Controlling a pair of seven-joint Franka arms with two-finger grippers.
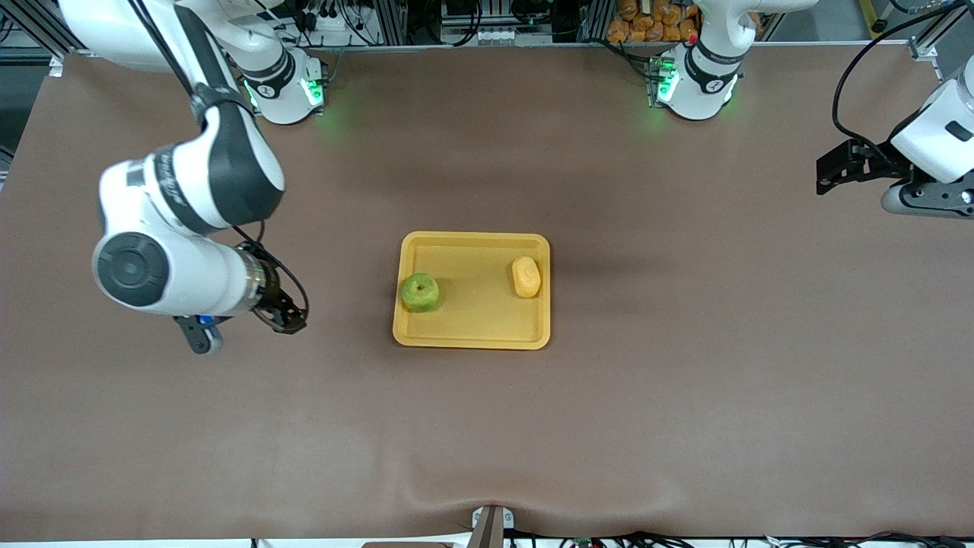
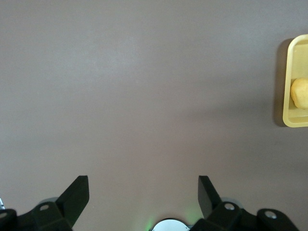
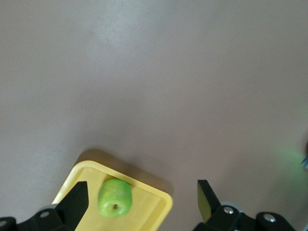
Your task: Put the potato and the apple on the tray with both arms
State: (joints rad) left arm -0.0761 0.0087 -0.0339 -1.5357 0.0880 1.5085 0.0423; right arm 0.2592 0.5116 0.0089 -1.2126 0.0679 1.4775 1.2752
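The shallow rectangular yellow-orange plastic tray (image 1: pixel 472 335) sits mid-table on the brown cloth-covered table (image 1: pixel 685 418), with bare cloth on every side. The small round bright green apple (image 1: pixel 420 292) lies in the tray against the rim toward the right arm's end; the small oblong yellow-orange potato (image 1: pixel 526 276) lies against the rim toward the left arm's end. The black two-finger right gripper (image 1: pixel 283 316) hangs over bare cloth beside the tray, fingers apart, empty. The black two-finger left gripper (image 1: pixel 833 166) hangs over the table's end, well apart from the tray, fingers apart, empty
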